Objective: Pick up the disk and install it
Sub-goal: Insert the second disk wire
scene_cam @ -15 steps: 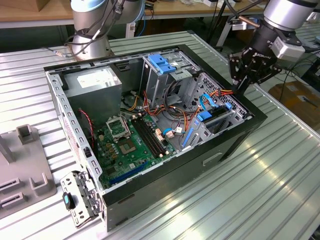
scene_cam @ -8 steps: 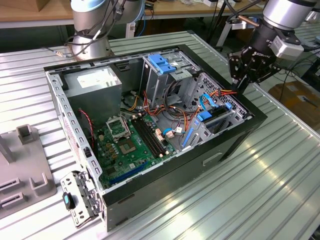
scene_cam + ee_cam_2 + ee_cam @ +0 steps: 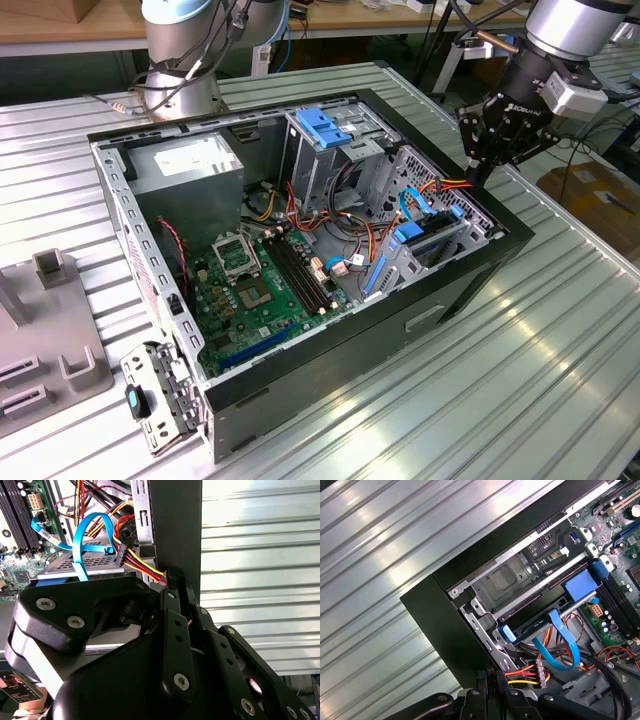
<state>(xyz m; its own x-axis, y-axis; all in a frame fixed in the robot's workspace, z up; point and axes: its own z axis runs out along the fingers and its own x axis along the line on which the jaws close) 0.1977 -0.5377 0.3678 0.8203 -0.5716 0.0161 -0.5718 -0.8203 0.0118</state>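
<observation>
The computer case [image 3: 300,270] lies on its side on the ribbed metal counter [image 3: 560,330] with the side panel off, so the motherboard [image 3: 255,290] and the drive bays face upward where the arm can reach them. The gripper [image 3: 478,150] hangs just above the case's rim at the exterior view's right, over the corner where the red, yellow and black power cables [image 3: 452,186] spill out. In the second wrist view its black fingers [image 3: 172,587] look drawn close together with a power cable's connector between them, their tips right at the case wall beside that cable bundle; I judge them closing on that connector, though the linkage hides part of the tips.

The disk [image 3: 432,235] sits down in the lower bay near that corner, grey metal top showing, with blue carrier rails [image 3: 408,232] at its edge (the rails are what let it slide and click into the cage). A blue data ribbon [image 3: 559,645] loops over it in the first wrist view, and it looks seated in its slot, not loose on the counter. So the install seems largely done, as far as I can judge.

The taller grey cage [image 3: 330,150] with its blue latch stands apart, further back in the case.
</observation>
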